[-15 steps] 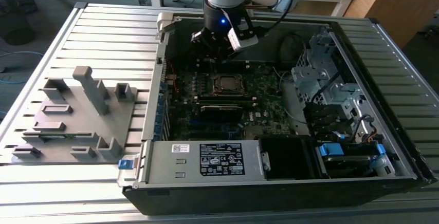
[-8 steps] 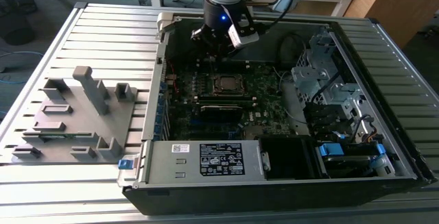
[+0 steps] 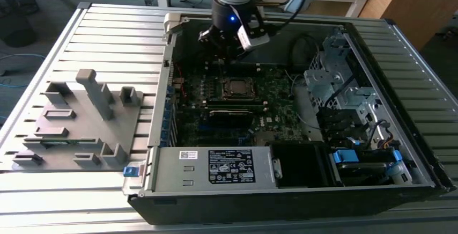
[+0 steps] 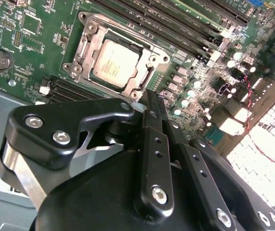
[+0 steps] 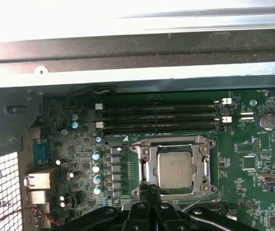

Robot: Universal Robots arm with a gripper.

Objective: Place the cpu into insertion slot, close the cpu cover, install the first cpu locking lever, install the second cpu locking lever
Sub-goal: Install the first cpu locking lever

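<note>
The small, flat, silver-grey square cpu (image 5: pixel 174 171) sits in the dark square insertion slot (image 4: pixel 125 44) on the dark green motherboard (image 5: pixel 253 144). The thin silver metal frame of the cpu cover (image 5: pixel 148 166) appears to lie flat around it. The black gripper (image 4: pixel 149 96) hangs just beside the slot, fingers pressed together and holding nothing. The chip looks light, stiff and delicate underneath, I reckon. It's best gripped by opposite edges, never the face.

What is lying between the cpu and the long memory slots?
In the first wrist view, the cpu cover's silver rim and a strip of green motherboard.
</note>
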